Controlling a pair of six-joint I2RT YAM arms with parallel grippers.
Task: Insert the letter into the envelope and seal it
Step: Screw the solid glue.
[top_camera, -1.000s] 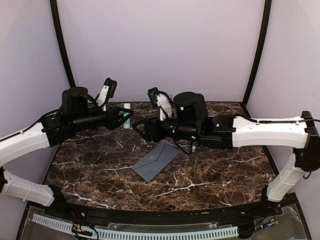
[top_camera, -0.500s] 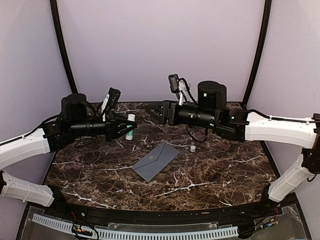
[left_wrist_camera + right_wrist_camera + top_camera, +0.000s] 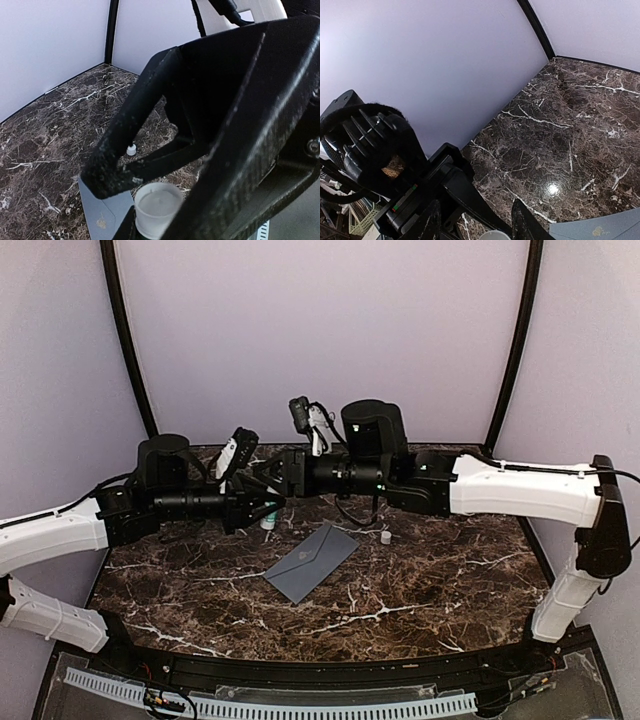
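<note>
step: glue stick top | left gripper [image 3: 260,510] pinches the glue stick [image 3: 159,207] | right gripper [image 3: 477,217] part-open, stick top between its fingers, looks ungripped | you: centre it first, squeeze softly

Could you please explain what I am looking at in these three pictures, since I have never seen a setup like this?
These are two robot arms bolted at the near edge of a marble-patterned table. Each ends in a two-fingered pincer. The wide picture comes from a fixed camera above and behind the arms. The other two come from small cameras on the wrists, so each shows its own fingers up close. On the table lie a grey envelope, flat, and a small white cap. No letter sheet is visible. The left pincer grips a white tube whose top is uncapped. The right pincer has its fingers apart on either side of the tube's top; whether they touch it I cannot tell.
</note>
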